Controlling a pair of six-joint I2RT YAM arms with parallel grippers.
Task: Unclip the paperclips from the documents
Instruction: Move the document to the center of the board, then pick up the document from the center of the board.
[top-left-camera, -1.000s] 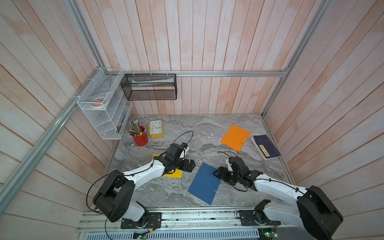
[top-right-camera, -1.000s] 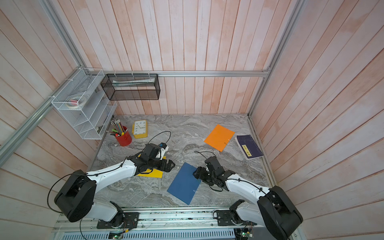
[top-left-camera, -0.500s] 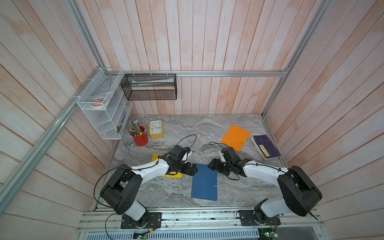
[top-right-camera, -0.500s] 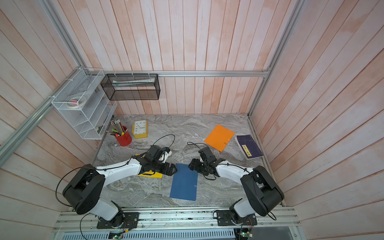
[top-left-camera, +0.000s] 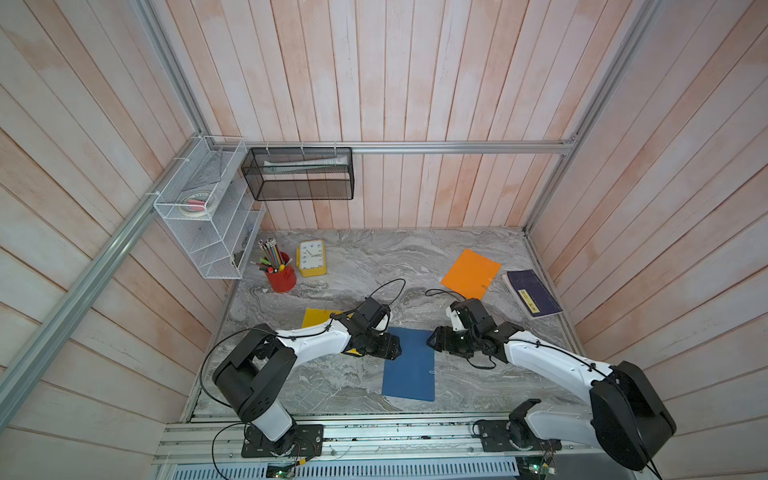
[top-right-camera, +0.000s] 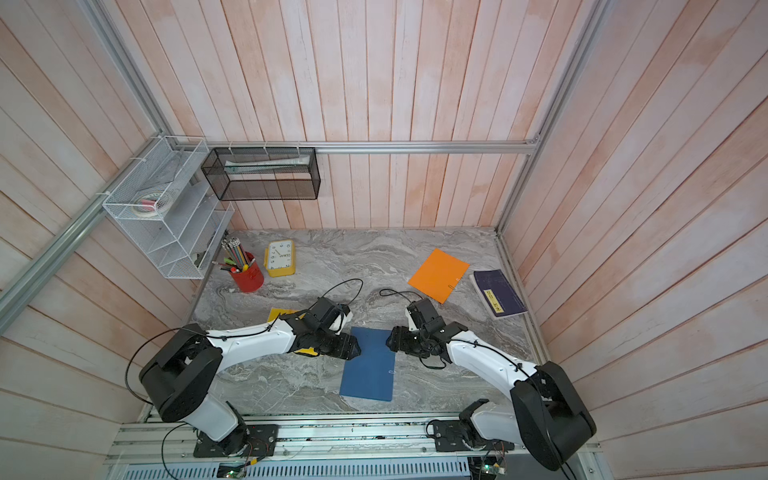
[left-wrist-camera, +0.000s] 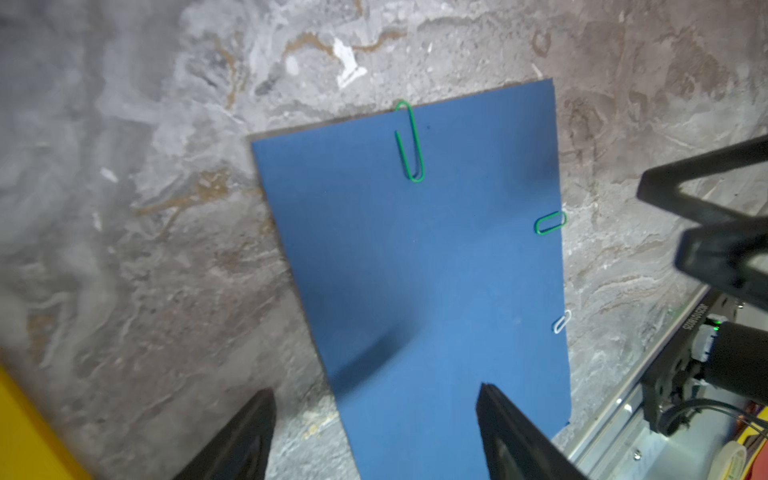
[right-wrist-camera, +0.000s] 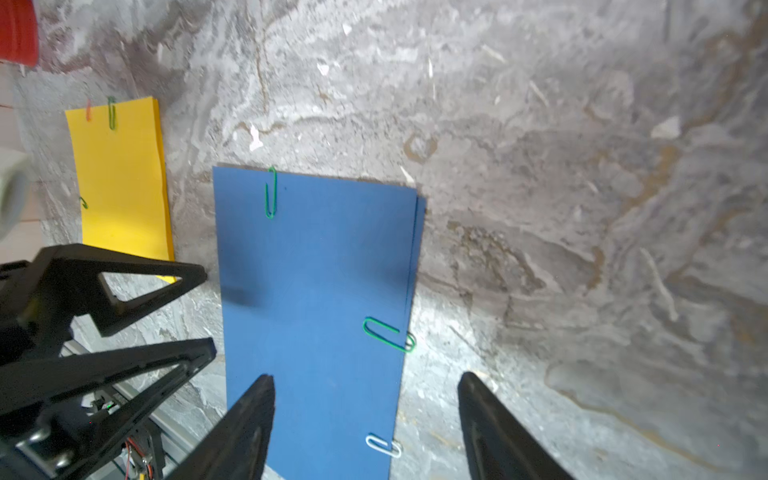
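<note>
Left claw (left-wrist-camera: 376, 388) gapes over the blue document (left-wrist-camera: 415, 270) edge. Right claw (right-wrist-camera: 365, 375), also open, straddles the opposite edge, with the green paperclip (right-wrist-camera: 388, 334) just ahead (white paperclip (right-wrist-camera: 383, 446) between its jaws). Pinching paper alone could drag the sheet across the bench (right-wrist-camera: 540, 208).

Pale pink-and-white wooden plank walls (top-left-camera: 415, 83) enclose a grey marbled counter (top-left-camera: 374, 257) on three sides. An aluminium rail (top-left-camera: 457, 146) runs along the back wall. A white wire rack (top-left-camera: 208, 232) and a black mesh basket (top-left-camera: 299, 183) hang in the far corner. The light is even.
</note>
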